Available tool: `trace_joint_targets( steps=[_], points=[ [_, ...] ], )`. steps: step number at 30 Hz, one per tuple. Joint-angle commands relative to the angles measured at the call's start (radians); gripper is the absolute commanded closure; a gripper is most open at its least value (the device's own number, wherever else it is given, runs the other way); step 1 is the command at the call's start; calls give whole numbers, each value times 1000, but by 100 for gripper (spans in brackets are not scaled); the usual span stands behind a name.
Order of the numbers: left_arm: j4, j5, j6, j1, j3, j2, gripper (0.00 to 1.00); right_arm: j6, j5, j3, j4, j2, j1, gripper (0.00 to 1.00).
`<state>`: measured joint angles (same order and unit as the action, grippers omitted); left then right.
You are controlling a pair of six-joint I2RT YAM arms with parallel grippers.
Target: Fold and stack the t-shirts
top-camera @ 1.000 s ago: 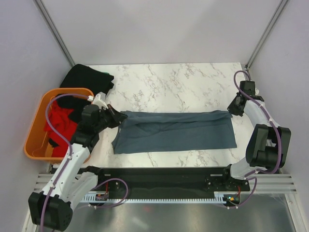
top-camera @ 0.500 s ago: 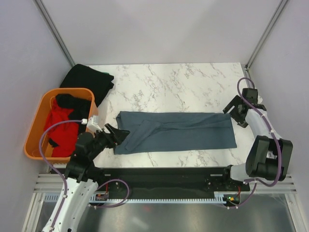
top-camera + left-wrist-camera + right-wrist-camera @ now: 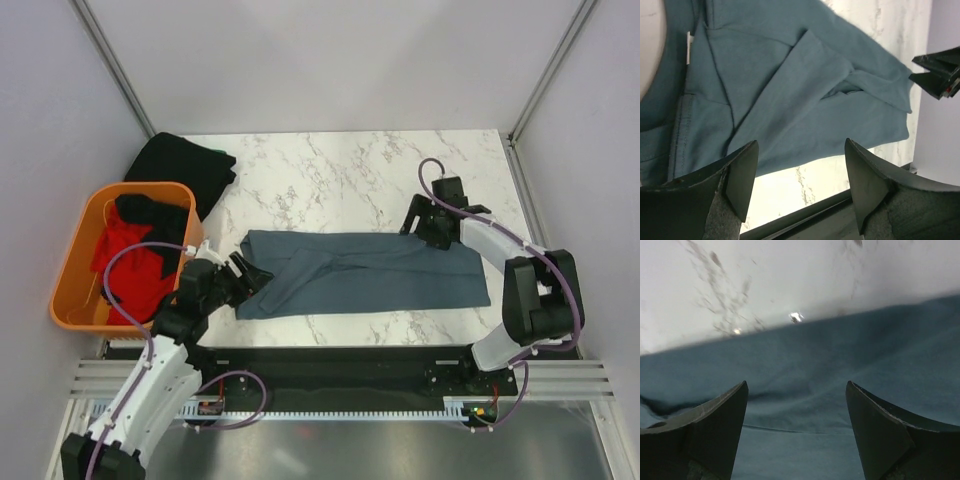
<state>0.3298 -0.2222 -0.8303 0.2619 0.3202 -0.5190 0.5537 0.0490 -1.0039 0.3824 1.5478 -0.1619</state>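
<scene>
A slate blue-grey t-shirt (image 3: 370,272) lies folded into a long band across the marble table (image 3: 340,170). My left gripper (image 3: 252,272) hovers open at the shirt's left end, nothing between its fingers. In the left wrist view the shirt (image 3: 790,90) fills the frame beyond the open left gripper (image 3: 800,150). My right gripper (image 3: 418,228) is open over the shirt's far edge, right of the middle. The right wrist view shows blue cloth (image 3: 815,370) under the open right gripper (image 3: 796,385). A black t-shirt (image 3: 185,165) lies bunched at the back left.
An orange basket (image 3: 75,270) stands at the table's left edge with red cloth (image 3: 125,255) and black cloth (image 3: 150,215) inside. Grey walls close in the back and sides. A black rail (image 3: 340,360) runs along the near edge.
Both grippers let go of the shirt's ends and opened. The left gripper drew back toward the near left. The right gripper swung left along the shirt's far edge.
</scene>
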Motion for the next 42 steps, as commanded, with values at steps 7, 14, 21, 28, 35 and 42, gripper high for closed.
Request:
trace_joint_targets(
  steps=[7, 14, 21, 28, 35, 42],
  points=[
    [-371, 158, -56, 115, 5, -468, 25, 44, -40, 186, -57, 28, -10, 13],
    [-394, 219, -64, 186, 317, -1047, 25, 162, 9, 407, -62, -148, -63, 11],
    [-67, 140, 22, 203, 1048, -1539, 25, 483, 137, 541, -93, -474, -417, 7],
    [221, 218, 261, 212, 1580, -1488, 19, 241, -18, 63, 288, -508, -504, 2],
    [258, 193, 335, 178, 1245, -1006, 16, 57, -100, -162, 234, -203, -504, 2],
    [285, 199, 359, 178, 690, -456, 15, -116, -40, -444, 216, 185, -490, 2]
  ],
)
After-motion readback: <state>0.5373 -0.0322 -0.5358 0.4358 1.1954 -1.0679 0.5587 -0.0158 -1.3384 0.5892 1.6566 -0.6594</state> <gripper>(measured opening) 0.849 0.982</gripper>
